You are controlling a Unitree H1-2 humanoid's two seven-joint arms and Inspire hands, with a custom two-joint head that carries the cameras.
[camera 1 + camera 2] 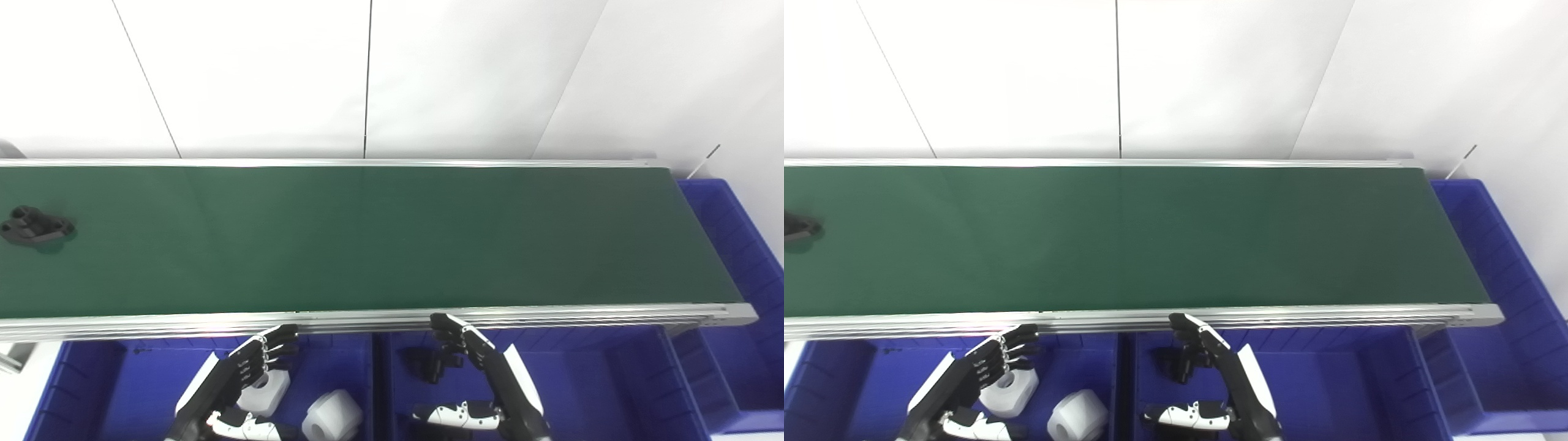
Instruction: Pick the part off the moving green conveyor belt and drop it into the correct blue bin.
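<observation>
A black part [35, 225] lies on the green conveyor belt [380, 239] at its far left; in the right eye view [799, 228] it is cut by the picture's edge. My left hand [245, 373] is open and empty, hovering over the left blue bin [92, 392] below the belt's near rail. My right hand [484, 373] is open and empty over the middle blue bin [600, 386]. Both hands are far from the black part.
Two white parts [331, 416] lie in the left bin. A black part [422, 362] lies in the middle bin by my right hand. A third blue bin [747, 257] stands at the belt's right end. An aluminium rail [367, 320] edges the belt.
</observation>
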